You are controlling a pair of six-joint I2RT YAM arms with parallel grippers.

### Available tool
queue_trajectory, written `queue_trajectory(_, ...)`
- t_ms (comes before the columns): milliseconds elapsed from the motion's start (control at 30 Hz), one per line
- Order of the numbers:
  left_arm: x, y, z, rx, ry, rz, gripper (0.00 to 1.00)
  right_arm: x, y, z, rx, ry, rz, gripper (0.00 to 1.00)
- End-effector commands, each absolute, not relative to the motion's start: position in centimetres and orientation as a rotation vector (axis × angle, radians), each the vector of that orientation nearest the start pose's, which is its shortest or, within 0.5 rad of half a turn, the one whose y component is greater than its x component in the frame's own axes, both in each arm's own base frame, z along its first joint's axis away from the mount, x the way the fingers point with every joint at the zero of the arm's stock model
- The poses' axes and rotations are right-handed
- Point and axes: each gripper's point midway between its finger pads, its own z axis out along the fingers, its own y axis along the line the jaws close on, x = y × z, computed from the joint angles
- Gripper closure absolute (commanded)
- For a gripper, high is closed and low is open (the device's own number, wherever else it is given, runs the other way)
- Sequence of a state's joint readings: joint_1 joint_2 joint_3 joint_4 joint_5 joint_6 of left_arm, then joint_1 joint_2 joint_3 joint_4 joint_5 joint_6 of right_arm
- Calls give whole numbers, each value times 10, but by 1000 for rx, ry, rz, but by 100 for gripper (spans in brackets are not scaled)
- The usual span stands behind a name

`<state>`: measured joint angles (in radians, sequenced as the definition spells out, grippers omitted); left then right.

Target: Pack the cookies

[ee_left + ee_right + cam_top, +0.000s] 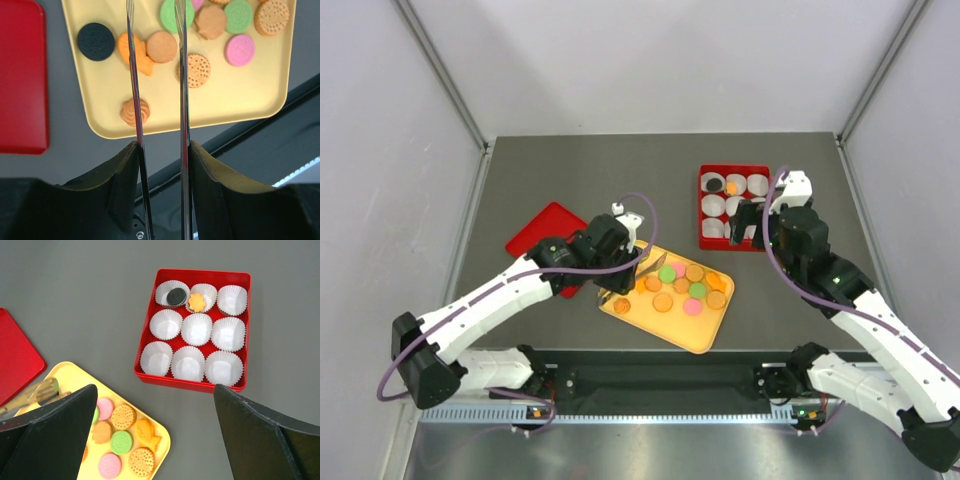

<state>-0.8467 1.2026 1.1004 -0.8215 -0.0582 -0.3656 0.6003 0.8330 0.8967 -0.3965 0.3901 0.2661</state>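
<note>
Cookies (682,287) in orange, pink, green and black lie on a yellow tray (705,340). My left gripper (620,262) is shut on metal tweezers (183,75), whose tips stand apart and empty just above the tray (105,90), astride an orange cookie (161,47). A red box (192,382) holds nine white paper cups. A black cookie (176,296) sits in the far left cup. An orange flower cookie (197,302) rests in the middle far cup. My right gripper (748,225) is open and empty above the box's near edge.
A red lid (545,232) lies flat on the table left of the tray, partly under my left arm; it also shows in the left wrist view (20,75). A black rail (660,380) runs along the table's near edge below the tray.
</note>
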Motion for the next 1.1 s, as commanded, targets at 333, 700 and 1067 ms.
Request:
queue_trajectory(333, 179, -256, 158, 684, 2485, -554, 51, 279, 125, 276, -29, 1840, 259, 1)
queue_trajectory(700, 185, -263, 143, 692, 2502, -539, 51, 276, 123, 275, -34, 1841, 255, 0)
queue_trajectory(1067, 187, -262, 135, 698, 2518, -502, 50, 275, 121, 274, -35, 1840, 252, 0)
